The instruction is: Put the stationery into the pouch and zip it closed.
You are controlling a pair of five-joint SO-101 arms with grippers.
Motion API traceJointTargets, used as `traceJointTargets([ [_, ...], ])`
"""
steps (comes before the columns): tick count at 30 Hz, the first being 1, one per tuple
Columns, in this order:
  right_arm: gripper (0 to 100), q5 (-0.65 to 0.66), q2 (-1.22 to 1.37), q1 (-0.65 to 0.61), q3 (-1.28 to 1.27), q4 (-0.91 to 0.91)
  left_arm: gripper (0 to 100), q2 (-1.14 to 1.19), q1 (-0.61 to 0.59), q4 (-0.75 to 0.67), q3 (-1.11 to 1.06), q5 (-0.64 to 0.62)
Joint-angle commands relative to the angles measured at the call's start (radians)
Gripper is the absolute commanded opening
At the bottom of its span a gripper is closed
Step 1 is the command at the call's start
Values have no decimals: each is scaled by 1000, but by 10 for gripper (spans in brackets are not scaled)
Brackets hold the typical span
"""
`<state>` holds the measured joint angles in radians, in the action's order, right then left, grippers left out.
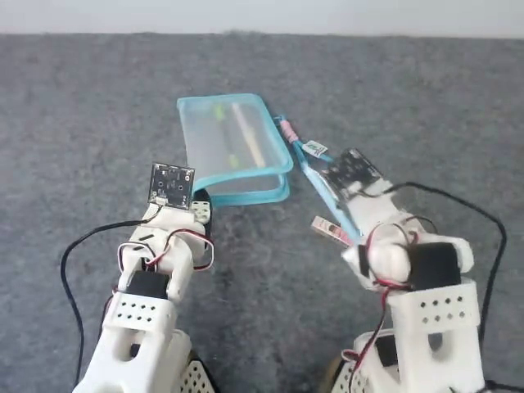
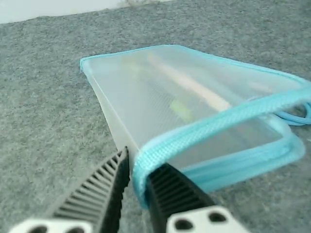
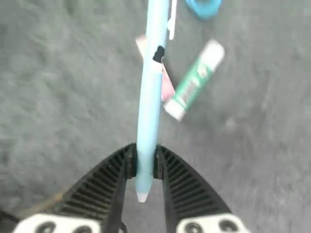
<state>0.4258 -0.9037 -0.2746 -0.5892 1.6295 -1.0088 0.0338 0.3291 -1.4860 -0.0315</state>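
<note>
- The pouch [image 1: 233,151], see-through with light blue trim, lies on the grey table [image 1: 82,123], left of centre and just beyond the two arms.
- The left hand [image 2: 141,165] is pressed together on the pouch's light blue zip edge at its near left corner. In the high view this hand [image 1: 202,203] sits right at that corner.
- The right hand [image 3: 145,150] pinches a light blue pen [image 3: 148,87] close to its pale tip. The rest of the pen points away from the hand.
- From above, the pen [image 1: 315,182] slants from the right arm towards the pouch's right side.
- The left wrist view shows the pouch's contents best: a long wood-coloured pencil [image 2: 194,90] and a small yellow-green thing [image 2: 180,109] behind the ribbed plastic wall. In the high view these are two faint streaks.
- The right wrist view shows a green-and-white tube [image 3: 192,87] lying on the table just right of the pen, and a pink item [image 3: 166,85] partly hidden under the pen.
- The tube carries a printed green label, but its writing is too blurred to read.
- The pen has a small dark mark [image 3: 158,54] on its barrel that I cannot make out.
- The high view shows a pink-and-white stick [image 1: 329,228] lying on the table just left of the right arm.
- No readable writing shows on the pouch.
</note>
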Motion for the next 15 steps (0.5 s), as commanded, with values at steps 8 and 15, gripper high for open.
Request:
traceJointTargets([
  [8, 8, -157, 464, -275, 351, 36, 12, -2, 9, -15, 5, -8],
  [15, 8, -158, 653, -275, 453, 30, 12, -2, 9, -15, 5, -8],
])
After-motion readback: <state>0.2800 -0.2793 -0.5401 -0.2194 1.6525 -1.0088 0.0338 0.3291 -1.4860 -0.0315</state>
